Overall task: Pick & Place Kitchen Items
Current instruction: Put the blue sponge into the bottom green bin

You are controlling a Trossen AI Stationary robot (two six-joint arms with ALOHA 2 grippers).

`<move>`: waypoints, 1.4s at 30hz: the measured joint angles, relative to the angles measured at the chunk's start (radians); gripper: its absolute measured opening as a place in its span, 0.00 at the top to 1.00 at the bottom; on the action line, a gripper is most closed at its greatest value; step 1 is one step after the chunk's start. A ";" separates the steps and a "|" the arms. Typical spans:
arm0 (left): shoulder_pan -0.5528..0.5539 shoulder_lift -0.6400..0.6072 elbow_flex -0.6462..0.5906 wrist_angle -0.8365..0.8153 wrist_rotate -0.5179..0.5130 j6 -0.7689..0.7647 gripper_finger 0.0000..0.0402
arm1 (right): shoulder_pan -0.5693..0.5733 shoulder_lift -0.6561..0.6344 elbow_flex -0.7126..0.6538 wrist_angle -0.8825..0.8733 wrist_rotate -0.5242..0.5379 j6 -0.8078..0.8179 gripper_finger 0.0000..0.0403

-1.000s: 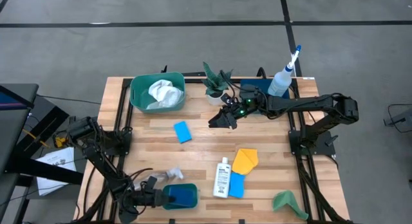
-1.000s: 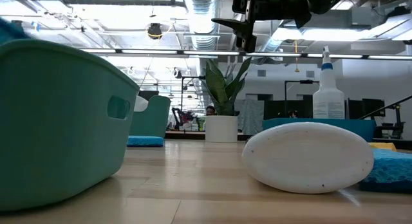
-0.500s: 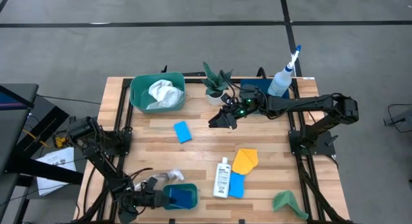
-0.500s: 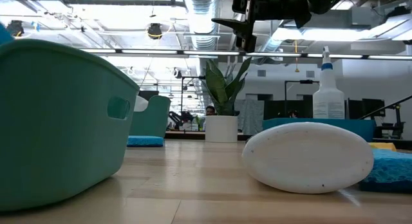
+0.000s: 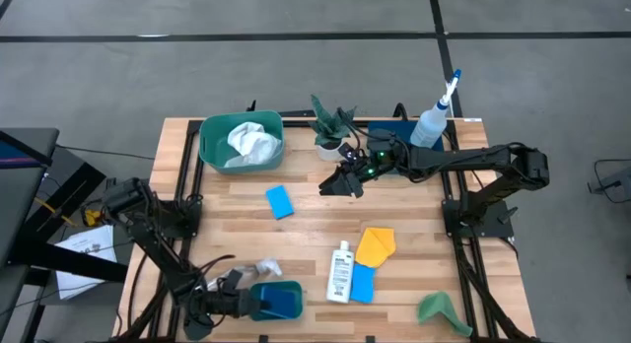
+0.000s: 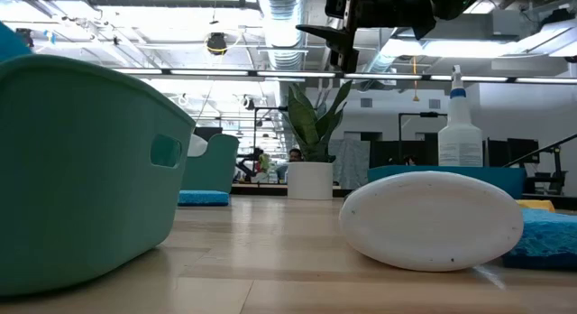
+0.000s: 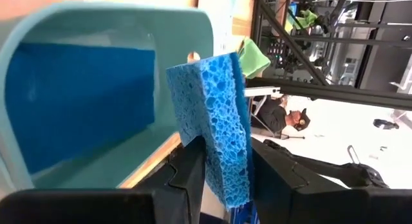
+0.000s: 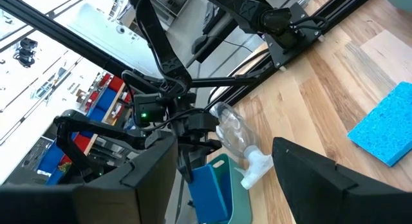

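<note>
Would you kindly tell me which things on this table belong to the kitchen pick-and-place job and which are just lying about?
Job:
blue sponge in left hand
second sponge
white bottle
spray bottle
yellow cloth
green cloth

Lying about:
potted plant
green tubs

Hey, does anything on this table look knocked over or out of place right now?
Two bottles lie on their sides: the small white bottle near the front edge beside the yellow cloth, and the clear spray bottle next to the green tub. The left gripper holds a blue sponge at that tub.
</note>
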 joint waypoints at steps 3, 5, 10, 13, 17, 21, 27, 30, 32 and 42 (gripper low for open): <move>0.019 0.000 0.000 -0.008 0.000 0.000 0.74 | 0.000 0.000 0.000 0.000 0.001 0.000 0.39; 0.025 0.000 0.000 -0.008 0.000 0.000 0.74 | 0.000 0.000 0.000 0.000 0.001 0.000 0.39; 0.024 0.000 0.000 -0.010 0.027 0.012 0.74 | 0.000 0.000 0.000 0.001 0.001 -0.003 0.39; 0.024 0.000 0.000 -0.004 0.093 0.023 0.72 | 0.000 0.000 0.000 0.002 0.001 -0.008 0.39; 0.020 0.001 0.000 -0.002 0.116 0.024 0.62 | -0.001 0.000 0.000 0.011 0.001 -0.008 0.39; 0.020 0.001 0.000 0.001 0.134 0.024 0.47 | -0.001 0.000 0.000 0.014 0.001 -0.007 0.39; 0.009 0.001 0.000 0.000 0.210 0.024 0.31 | -0.001 0.000 0.000 0.015 0.001 -0.002 0.39; -0.001 -0.002 0.000 0.001 0.218 0.022 0.28 | -0.001 0.000 0.000 0.015 0.001 0.000 0.39; -0.007 -0.011 0.000 0.001 0.219 0.021 0.27 | -0.001 0.000 0.000 0.015 0.001 0.000 0.39; -0.062 -0.085 0.000 -0.003 0.219 0.024 0.27 | -0.001 0.000 0.000 0.020 0.000 0.000 0.39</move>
